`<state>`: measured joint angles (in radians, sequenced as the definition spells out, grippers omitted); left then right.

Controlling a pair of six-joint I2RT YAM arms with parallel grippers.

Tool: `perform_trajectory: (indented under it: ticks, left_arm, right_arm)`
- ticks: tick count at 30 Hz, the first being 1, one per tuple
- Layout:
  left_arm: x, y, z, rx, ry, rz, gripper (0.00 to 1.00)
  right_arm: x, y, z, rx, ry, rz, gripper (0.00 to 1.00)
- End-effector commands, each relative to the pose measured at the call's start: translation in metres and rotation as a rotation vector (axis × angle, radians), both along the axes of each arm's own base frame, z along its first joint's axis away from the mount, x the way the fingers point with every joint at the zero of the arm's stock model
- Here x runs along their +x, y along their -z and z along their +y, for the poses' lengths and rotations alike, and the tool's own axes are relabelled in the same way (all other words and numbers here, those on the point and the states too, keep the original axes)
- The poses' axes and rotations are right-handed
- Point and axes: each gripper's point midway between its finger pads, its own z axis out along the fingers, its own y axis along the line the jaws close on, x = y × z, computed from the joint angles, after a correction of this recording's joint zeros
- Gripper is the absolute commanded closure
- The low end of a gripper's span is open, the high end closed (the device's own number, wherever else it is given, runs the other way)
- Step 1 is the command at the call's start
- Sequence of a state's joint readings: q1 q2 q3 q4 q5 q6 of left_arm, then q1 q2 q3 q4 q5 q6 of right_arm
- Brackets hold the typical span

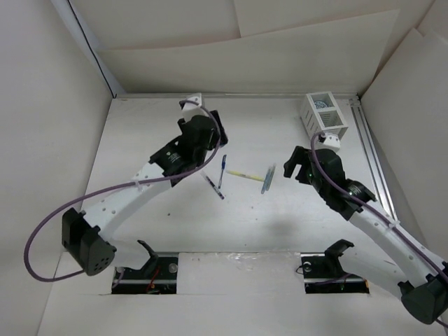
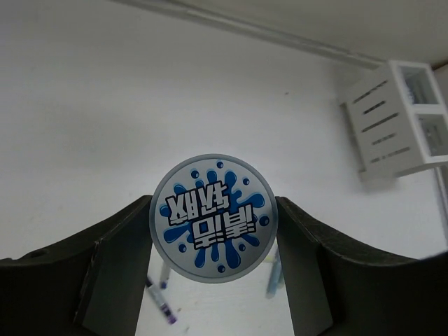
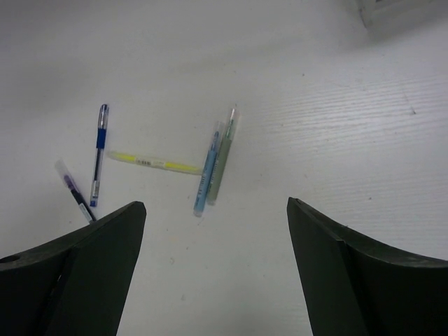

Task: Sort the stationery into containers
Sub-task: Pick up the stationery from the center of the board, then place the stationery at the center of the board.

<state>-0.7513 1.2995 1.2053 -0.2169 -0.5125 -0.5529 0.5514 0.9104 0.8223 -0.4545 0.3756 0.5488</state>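
A white table (image 1: 266,224) is enclosed by pale board walls (image 1: 245,63), with a metal rail (image 1: 373,157) along its right edge.

The organizer box (image 1: 324,115) is set at the far right corner of the table (image 1: 280,224). Near the centre, a thin pen (image 1: 245,174) is laid between a pen (image 1: 222,171) on the left and two pens side by side on the right. A tub (image 2: 214,210) is held in the left gripper (image 2: 214,234).

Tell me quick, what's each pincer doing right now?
Left pincer: closed on a round tub with a blue-and-white lid.
Right pincer: open, holding nothing.
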Motion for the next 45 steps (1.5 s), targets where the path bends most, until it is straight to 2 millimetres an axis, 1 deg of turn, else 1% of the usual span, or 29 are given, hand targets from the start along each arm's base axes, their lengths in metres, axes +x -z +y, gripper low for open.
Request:
perform_trajectory:
  ticks: [1, 2, 3, 4, 5, 6, 8, 9, 10, 11, 12, 13, 14, 16, 19, 20, 22, 23, 24, 25, 27, 28, 30, 31, 37, 38, 41, 43, 45]
  left_arm:
    - [0.024, -0.036, -0.045, -0.040, 0.122, -0.067, 0.76]
    - [0.039, -0.022, -0.063, -0.025, 0.140, -0.038, 0.76]
    - [0.049, -0.055, -0.082, -0.071, 0.184, -0.094, 0.76]
    - [0.059, -0.062, -0.095, -0.085, 0.203, -0.102, 0.76]
    - [0.078, -0.037, -0.117, -0.051, 0.226, -0.066, 0.76]
    - [0.085, -0.076, -0.136, -0.090, 0.255, -0.121, 0.76]
    - [0.101, -0.085, -0.163, -0.103, 0.312, -0.131, 0.77]
    - [0.117, -0.049, -0.190, -0.063, 0.341, -0.082, 0.77]
    - [0.121, -0.096, -0.200, -0.122, 0.369, -0.154, 0.77]
    - [0.126, -0.099, -0.210, -0.137, 0.385, -0.167, 0.77]
    - [0.138, -0.078, -0.223, -0.122, 0.398, -0.154, 0.76]
    - [0.142, -0.095, -0.230, -0.163, 0.408, -0.212, 0.76]
    - [0.140, -0.098, -0.237, -0.192, 0.435, -0.225, 0.75]
    - [0.142, -0.081, -0.252, -0.226, 0.483, -0.233, 0.74]
    - [0.140, -0.068, -0.253, -0.215, 0.493, -0.190, 0.74]
    - [0.140, -0.041, -0.248, -0.155, 0.477, -0.129, 0.75]
    - [0.145, -0.017, -0.230, -0.078, 0.401, -0.100, 0.75]
    - [0.145, -0.016, -0.220, -0.040, 0.373, -0.112, 0.75]
    - [0.146, 0.015, -0.210, 0.019, 0.341, -0.069, 0.75]
    - [0.151, 0.027, -0.199, 0.063, 0.284, -0.061, 0.75]
    - [0.151, 0.051, -0.189, 0.120, 0.257, -0.029, 0.75]
    - [0.153, 0.053, -0.184, 0.141, 0.236, -0.036, 0.75]
    - [0.156, 0.073, -0.186, 0.161, 0.238, -0.010, 0.75]
    - [0.155, 0.081, -0.186, 0.173, 0.239, 0.005, 0.75]
    - [0.151, 0.114, -0.182, 0.207, 0.243, 0.050, 0.69]
    - [0.149, 0.121, -0.182, 0.210, 0.252, 0.060, 0.69]
    - [0.147, 0.144, -0.176, 0.210, 0.246, 0.102, 0.70]
    - [0.141, 0.139, -0.179, 0.169, 0.267, 0.106, 0.70]
    - [0.139, 0.121, -0.172, 0.117, 0.282, 0.106, 0.71]
  right_arm:
    - [-0.011, -0.019, -0.012, 0.081, 0.085, -0.048, 0.12]
    - [-0.015, -0.031, -0.015, 0.119, 0.091, -0.084, 0.14]
    - [-0.018, -0.039, -0.024, 0.111, 0.121, -0.103, 0.14]
    - [-0.021, -0.047, -0.028, 0.128, 0.140, -0.121, 0.15]
    - [-0.023, -0.067, -0.032, 0.149, 0.150, -0.159, 0.15]
    - [-0.029, -0.078, -0.037, 0.160, 0.159, -0.182, 0.15]
    - [-0.032, -0.107, -0.043, 0.190, 0.175, -0.236, 0.15]
    - [-0.035, -0.117, -0.048, 0.192, 0.180, -0.255, 0.15]
    - [-0.036, -0.123, -0.051, 0.194, 0.190, -0.265, 0.15]
    - [-0.038, -0.128, -0.052, 0.198, 0.190, -0.270, 0.15]
    - [-0.039, -0.140, -0.055, 0.204, 0.197, -0.294, 0.15]
    - [-0.039, -0.143, -0.056, 0.198, 0.193, -0.302, 0.15]
    - [-0.037, -0.141, -0.056, 0.194, 0.193, -0.294, 0.15]
    - [-0.035, -0.143, -0.058, 0.169, 0.195, -0.298, 0.15]
    - [-0.028, -0.133, -0.060, 0.140, 0.206, -0.267, 0.15]
    - [-0.025, -0.129, -0.056, 0.135, 0.196, -0.252, 0.15]
    - [-0.020, -0.114, -0.053, 0.139, 0.184, -0.233, 0.15]
    - [-0.016, -0.108, -0.049, 0.132, 0.166, -0.224, 0.15]
    - [-0.012, -0.109, -0.047, 0.147, 0.163, -0.241, 0.15]
    - [-0.007, -0.102, -0.044, 0.149, 0.153, -0.226, 0.15]
    - [0.004, -0.078, -0.037, 0.129, 0.143, -0.172, 0.15]
    - [0.010, -0.075, -0.030, 0.143, 0.119, -0.174, 0.15]
    - [0.021, -0.052, -0.027, 0.114, 0.119, -0.129, 0.16]
    - [0.027, -0.051, -0.022, 0.123, 0.110, -0.139, 0.16]
    - [0.057, -0.012, -0.006, 0.105, 0.087, -0.050, 0.16]
    - [0.063, -0.012, -0.002, 0.114, 0.078, -0.058, 0.16]
    - [0.073, 0.012, 0.001, 0.098, 0.074, -0.001, 0.16]
    - [0.079, 0.015, 0.001, 0.093, 0.073, 0.003, 0.16]
    - [0.084, 0.021, 0.007, 0.076, 0.032, 0.007, 0.15]
